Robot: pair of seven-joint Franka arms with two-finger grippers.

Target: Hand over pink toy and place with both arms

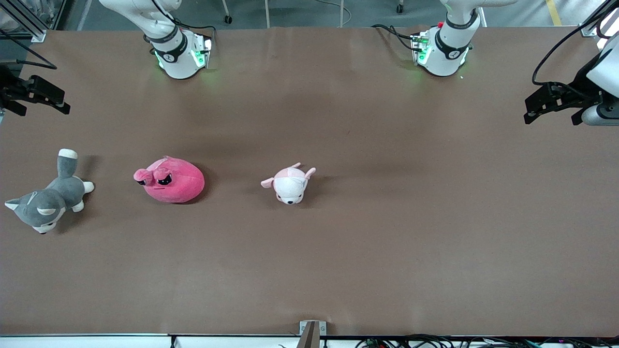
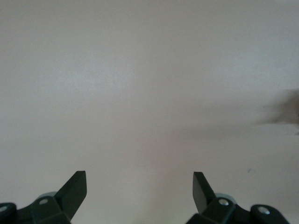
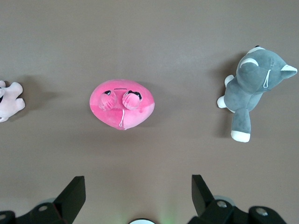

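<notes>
Front view: a wide, flat table (image 1: 338, 251) covered in smooth brown paper. Three soft plush toys in a row across it. The pink toy (image 1: 170, 181) sitting toward the right arm's end of the table, round like a squashed ball, fuzzy and bright pink, with two bulging dark droopy eyes. Beside it, nearer the middle of the table, a small puppy plush (image 1: 289, 184), pale pink and white, with floppy ears and a tiny dark nose. At the very end of the table by the right arm, a grey husky plush (image 1: 48, 199) lying on its side, white on its paws and tail tip. All three toys well apart, none touching. Two white arm bases, smooth and shiny with black bands, along the top. Right gripper (image 1: 46, 99) hanging up in the air over the table's edge at that arm's end, black and hard; cannot tell from here how far apart its fingers stand. Left gripper (image 1: 549, 104) up over the table's edge at the left arm's end, holding nothing.

Left wrist view: only plain bare table below. Two black pointed fingers (image 2: 74, 189) spread wide, nothing between.

Right wrist view: the pink toy (image 3: 122, 103) below, paler pink patch on top. Husky (image 3: 252, 86) and puppy's ear and paw (image 3: 10, 100) off to the sides. Black fingers (image 3: 72, 193) spread wide, empty.
</notes>
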